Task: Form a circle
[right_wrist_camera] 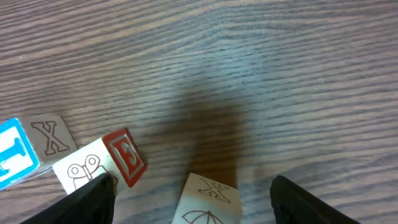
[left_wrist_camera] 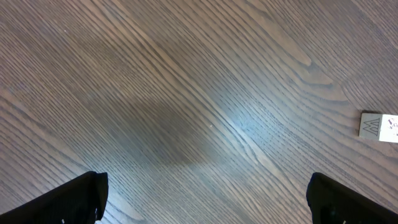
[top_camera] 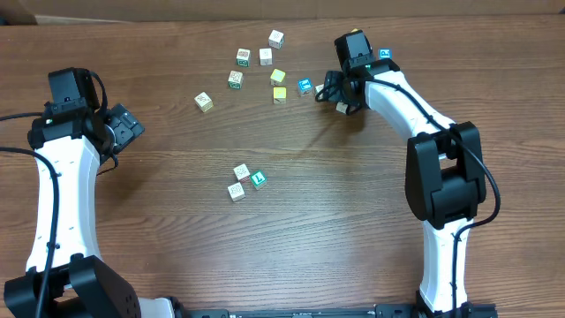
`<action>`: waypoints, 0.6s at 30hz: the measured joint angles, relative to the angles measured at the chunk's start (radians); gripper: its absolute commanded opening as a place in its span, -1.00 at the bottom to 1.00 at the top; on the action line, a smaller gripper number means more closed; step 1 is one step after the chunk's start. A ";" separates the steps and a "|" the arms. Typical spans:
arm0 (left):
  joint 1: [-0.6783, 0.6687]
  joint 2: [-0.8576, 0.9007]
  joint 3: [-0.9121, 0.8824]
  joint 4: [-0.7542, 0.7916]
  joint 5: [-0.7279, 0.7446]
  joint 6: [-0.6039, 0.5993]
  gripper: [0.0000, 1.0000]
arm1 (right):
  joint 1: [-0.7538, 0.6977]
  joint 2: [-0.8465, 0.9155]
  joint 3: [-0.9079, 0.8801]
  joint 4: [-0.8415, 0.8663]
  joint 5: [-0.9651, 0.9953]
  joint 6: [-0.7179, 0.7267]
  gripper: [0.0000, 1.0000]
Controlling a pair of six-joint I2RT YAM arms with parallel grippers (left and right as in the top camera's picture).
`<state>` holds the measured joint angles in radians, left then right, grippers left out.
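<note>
The circle (top_camera: 245,181) is a tight cluster of three small whitish cubes at the table's middle front, one of them green-faced (top_camera: 258,179). Neither gripper is near it. My right gripper (top_camera: 340,95) is at the back right among loose cubes. In the right wrist view it (right_wrist_camera: 191,190) stands open around a whitish cube printed with an X and an umbrella (right_wrist_camera: 208,199), with a gap on each side. Its left finger (right_wrist_camera: 87,202) is above a cube with a red face and a butterfly (right_wrist_camera: 99,165). My left gripper (top_camera: 131,126) is open over bare wood at the left (left_wrist_camera: 205,186).
Several loose cubes lie scattered at the back: white (top_camera: 276,38), yellow (top_camera: 278,77), blue (top_camera: 305,86), one apart at the left (top_camera: 204,102). A cube with an X and a blue face sits left of the right gripper. A cube (left_wrist_camera: 379,126) shows at the left wrist view's edge.
</note>
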<state>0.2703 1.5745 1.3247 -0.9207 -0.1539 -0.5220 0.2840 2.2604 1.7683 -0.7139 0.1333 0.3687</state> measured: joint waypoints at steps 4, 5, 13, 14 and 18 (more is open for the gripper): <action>0.000 0.000 0.000 0.000 0.000 0.000 0.99 | 0.000 -0.002 0.003 -0.040 0.000 0.018 0.42; 0.000 0.000 0.000 0.000 0.000 0.000 0.99 | 0.000 -0.003 0.003 -0.046 -0.002 0.023 0.40; 0.000 0.000 0.000 0.000 0.000 0.000 0.99 | 0.000 -0.002 0.002 -0.091 -0.003 0.027 0.34; 0.000 0.000 0.000 0.000 0.000 0.000 0.99 | 0.000 -0.002 0.002 -0.103 -0.003 0.027 0.35; 0.000 0.000 0.000 0.000 0.000 0.000 0.99 | 0.000 -0.002 0.002 -0.114 -0.002 0.027 0.33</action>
<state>0.2703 1.5745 1.3247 -0.9203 -0.1539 -0.5220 0.2840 2.2585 1.7706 -0.8276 0.1314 0.3958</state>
